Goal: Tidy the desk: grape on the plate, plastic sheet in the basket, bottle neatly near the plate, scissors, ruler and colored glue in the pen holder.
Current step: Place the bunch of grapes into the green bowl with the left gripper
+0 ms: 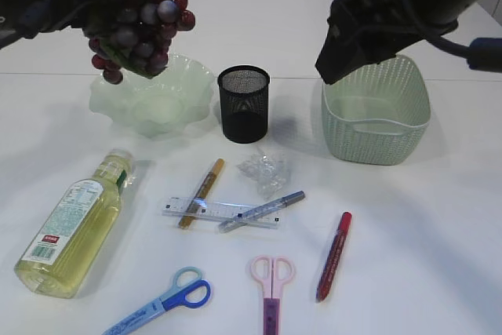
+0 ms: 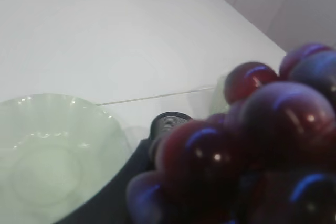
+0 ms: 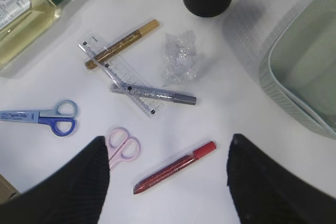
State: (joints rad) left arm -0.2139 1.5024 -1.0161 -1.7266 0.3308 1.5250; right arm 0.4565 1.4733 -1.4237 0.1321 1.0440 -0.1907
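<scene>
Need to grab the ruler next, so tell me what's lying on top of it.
Two glue pens cross the clear ruler: the gold one at its left end, the silver one at its right. What is under the ruler cannot be made out.

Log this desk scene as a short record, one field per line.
left claw: holding the grape bunch above the plate, not yet released
right claw: open, empty, hovering over the table
basket: empty
pen holder: stands between plate and basket
plastic sheet: crumpled on the table
bottle: lying on its side
ruler: flat, gold glue pen and silver glue pen lying across it
red glue pen: alone on the table
scissors: blue pair, pink pair
</scene>
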